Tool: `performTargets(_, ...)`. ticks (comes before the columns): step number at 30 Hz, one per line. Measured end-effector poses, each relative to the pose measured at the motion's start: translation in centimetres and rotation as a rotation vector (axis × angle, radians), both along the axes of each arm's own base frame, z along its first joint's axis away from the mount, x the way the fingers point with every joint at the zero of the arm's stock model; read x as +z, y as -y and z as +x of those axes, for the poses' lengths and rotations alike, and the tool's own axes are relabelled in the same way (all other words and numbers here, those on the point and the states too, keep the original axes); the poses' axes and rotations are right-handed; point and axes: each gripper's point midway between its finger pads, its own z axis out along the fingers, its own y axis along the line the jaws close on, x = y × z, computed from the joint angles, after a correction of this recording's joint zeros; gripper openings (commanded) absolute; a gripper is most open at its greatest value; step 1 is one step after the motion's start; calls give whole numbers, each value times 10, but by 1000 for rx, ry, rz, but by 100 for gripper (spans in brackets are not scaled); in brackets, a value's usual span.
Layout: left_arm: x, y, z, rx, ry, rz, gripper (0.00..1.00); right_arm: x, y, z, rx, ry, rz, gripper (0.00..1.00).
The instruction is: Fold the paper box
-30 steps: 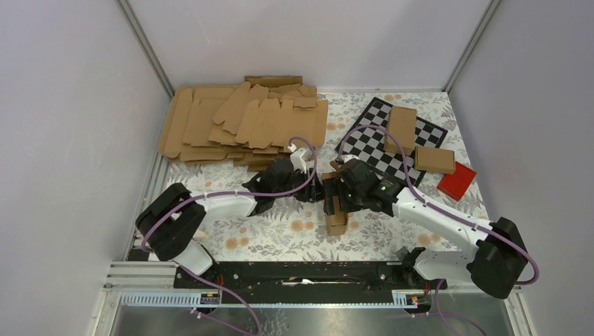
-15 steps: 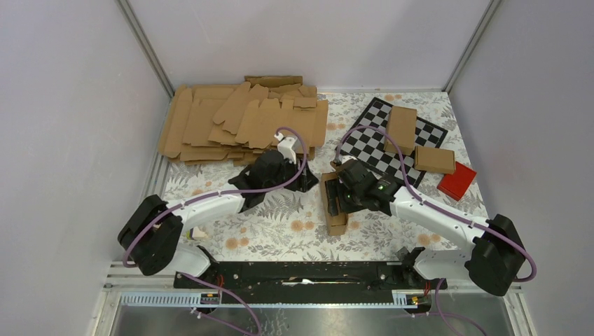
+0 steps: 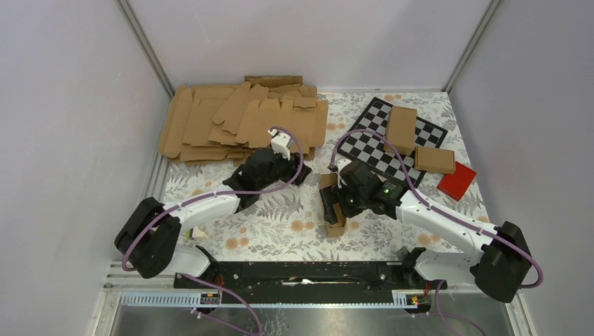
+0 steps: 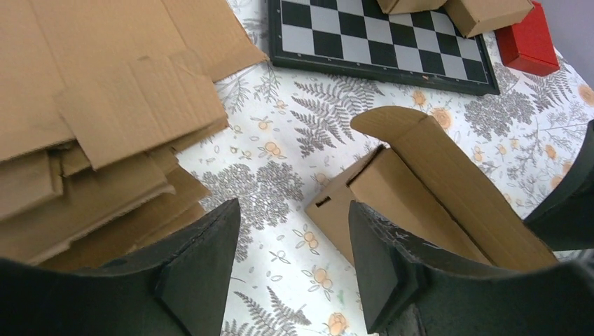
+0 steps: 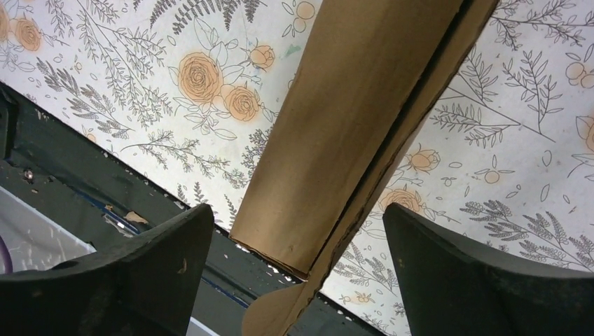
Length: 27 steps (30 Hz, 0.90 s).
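Observation:
The paper box is a partly folded brown oblong carton lying on the floral cloth at the table's middle, one rounded flap standing open. My right gripper hovers over it, open. In the right wrist view the box lies between the wide fingers with a gap on each side. My left gripper is to the box's left, apart from it and open. Cloth and a corner of the box show between its fingers, with the rest of the box just beyond the right one.
A pile of flat brown blanks fills the back left. A checkerboard at the back right carries two folded boxes, with a red block beside them. The black rail runs along the near edge.
My left gripper has drawn back from the box toward the far left and opened wider. The right gripper has stayed over the box, which lies in about the same place.

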Motion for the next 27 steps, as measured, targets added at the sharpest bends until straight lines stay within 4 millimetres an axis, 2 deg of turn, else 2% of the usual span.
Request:
performTargets(3,1,-5,2,2,38,-2,63,0,0,0,4,1,-1,100)
performTargets(5,2,-10,-3,2,61,-9,68,0,0,1,-7,2,-3,100)
performTargets(6,4,-13,-5,4,79,-15,73,0,2,2,-17,7,-10,100)
performTargets(8,7,-20,-10,11,114,-29,95,0,7,7,-48,31,-29,100)
performTargets(9,11,-24,-13,20,134,-45,98,2,10,11,-73,52,-37,100)
performTargets(12,15,-34,-13,69,178,-77,99,19,17,21,-146,129,-16,100)
performTargets(15,9,-42,-10,123,175,-88,99,43,18,24,-199,208,88,100)
performTargets(17,7,-45,-10,139,175,-95,99,49,23,23,-248,231,141,100)
performTargets(21,6,-46,-12,138,192,-121,99,42,26,23,-324,187,134,100)
performTargets(27,6,-45,-17,118,210,-143,99,24,14,26,-372,73,65,100)
